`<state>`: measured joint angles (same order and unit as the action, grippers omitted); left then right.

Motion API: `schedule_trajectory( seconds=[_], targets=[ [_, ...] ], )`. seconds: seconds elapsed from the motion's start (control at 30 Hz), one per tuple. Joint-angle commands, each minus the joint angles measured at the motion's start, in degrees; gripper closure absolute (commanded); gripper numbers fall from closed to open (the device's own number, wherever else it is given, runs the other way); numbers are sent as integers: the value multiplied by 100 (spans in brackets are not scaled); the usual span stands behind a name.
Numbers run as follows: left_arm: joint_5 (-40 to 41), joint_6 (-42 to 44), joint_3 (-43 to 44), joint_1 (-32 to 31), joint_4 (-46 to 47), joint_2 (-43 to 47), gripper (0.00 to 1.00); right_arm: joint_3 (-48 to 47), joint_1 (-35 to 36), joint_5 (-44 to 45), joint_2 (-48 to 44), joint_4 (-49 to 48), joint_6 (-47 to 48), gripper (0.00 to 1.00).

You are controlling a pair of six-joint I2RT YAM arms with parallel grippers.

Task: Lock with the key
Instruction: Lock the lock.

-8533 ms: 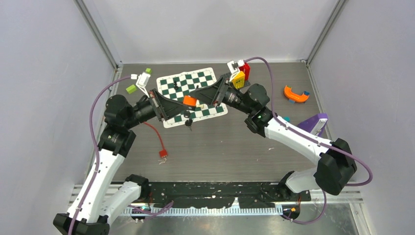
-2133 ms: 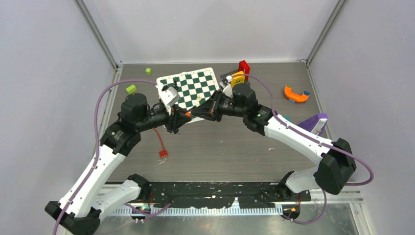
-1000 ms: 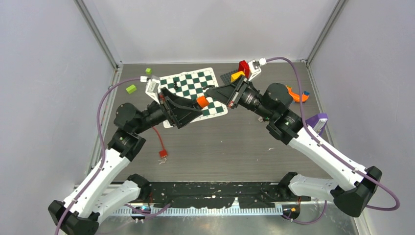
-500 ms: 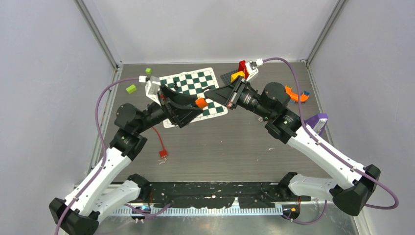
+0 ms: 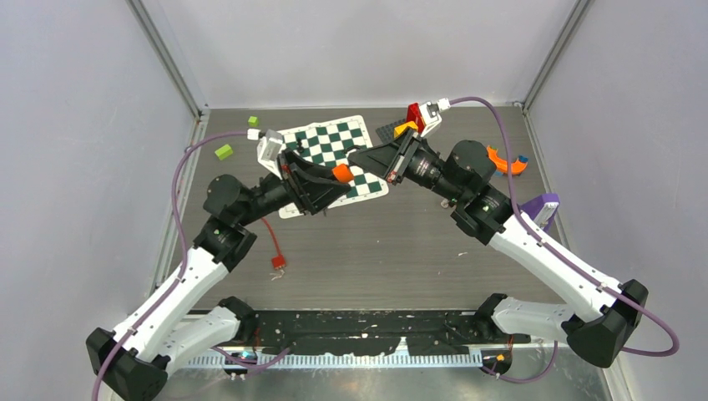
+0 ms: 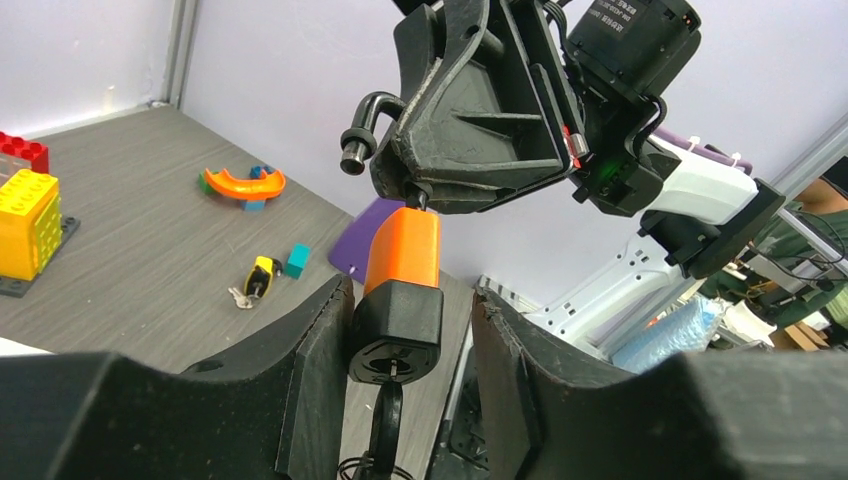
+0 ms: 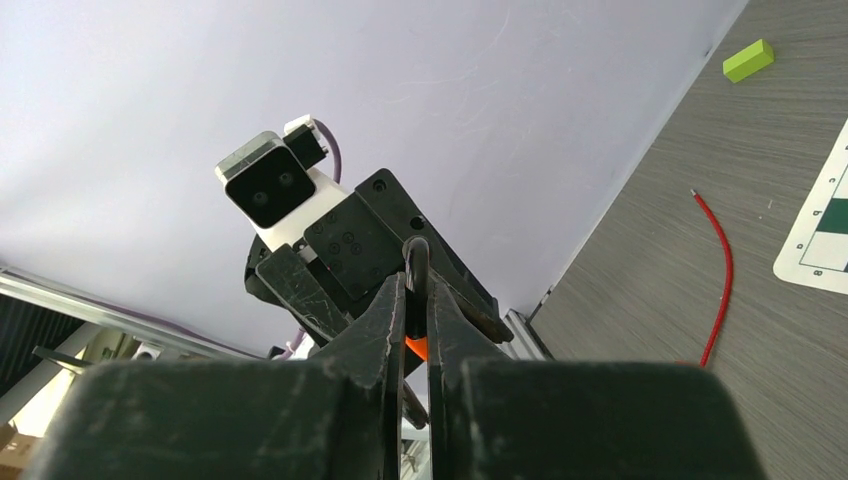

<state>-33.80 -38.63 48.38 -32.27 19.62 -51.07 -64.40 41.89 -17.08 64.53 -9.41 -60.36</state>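
Observation:
An orange padlock (image 5: 341, 173) with a black base hangs in the air over the checkered mat. My right gripper (image 5: 357, 159) is shut on its black shackle (image 6: 365, 128); in the right wrist view the jaws (image 7: 417, 290) pinch that thin bar. My left gripper (image 6: 410, 300) is open around the lock's black base (image 6: 396, 330): the left pad touches it and a gap shows on the right. The black key (image 6: 388, 420) sticks in the keyhole underneath, with its ring hanging between my left fingers.
The checkered mat (image 5: 321, 146) lies below both grippers. A red cable (image 5: 271, 238) lies near the left arm, green blocks (image 5: 223, 151) at far left. Red and yellow bricks (image 5: 409, 124), an orange curved piece (image 5: 503, 160) and a purple piece (image 5: 538, 209) lie right. A small yellow lock with keys (image 6: 255, 280) rests on the table.
My left gripper's jaws have widened around the padlock's base and the left arm has shifted slightly right. The right gripper has closed on the shackle and moved a little.

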Motion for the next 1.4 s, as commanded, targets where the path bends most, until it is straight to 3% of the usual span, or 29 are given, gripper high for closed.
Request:
schedule_trajectory(
  seconds=[0.0,0.1,0.27,0.43,0.63,0.67,0.73,0.77,0.87,0.9,0.97,1.0,1.07,1.13,1.27,1.37],
  targets=[
    [53,-33,131,-71,323,-88,55,-76,5,29,-84,-595,-116,95],
    [124,-23,178,-85,341,-137,58,-41,3,46,-105,-620,-166,95],
    [261,3,180,-86,362,-86,74,29,6,60,-131,-623,-200,95],
    [257,-4,157,-86,380,-76,64,74,5,65,-143,-623,-236,95],
    [268,-13,148,-86,393,-87,60,85,3,56,-135,-621,-268,95],
    [263,-13,153,-81,395,-93,65,90,1,56,-134,-623,-277,95],
    [219,-6,178,-83,392,-115,95,100,10,48,-132,-623,-292,95],
    [199,-12,180,-85,386,-124,100,103,7,48,-140,-623,-292,95],
    [202,58,191,-86,300,-111,100,145,1,70,-150,-595,-292,95],
    [245,191,232,-85,152,-86,100,175,-1,76,-159,-583,-292,90],
    [367,521,414,-85,-509,-39,100,241,-28,93,-183,-591,-260,67],
    [465,722,548,-85,-922,-18,100,260,-43,92,-208,-598,-166,42],
    [684,1104,938,-55,-1809,-31,100,329,-106,91,-304,-517,126,17],
    [698,1355,1398,46,-2678,-113,100,474,-256,62,-459,-475,598,6],
    [131,1763,2414,441,-3933,-468,100,816,-739,-243,-684,-738,2032,3],
    [-638,2048,3043,809,-4639,-982,100,847,-1011,-1318,-500,-1344,3403,9]
  ],
)
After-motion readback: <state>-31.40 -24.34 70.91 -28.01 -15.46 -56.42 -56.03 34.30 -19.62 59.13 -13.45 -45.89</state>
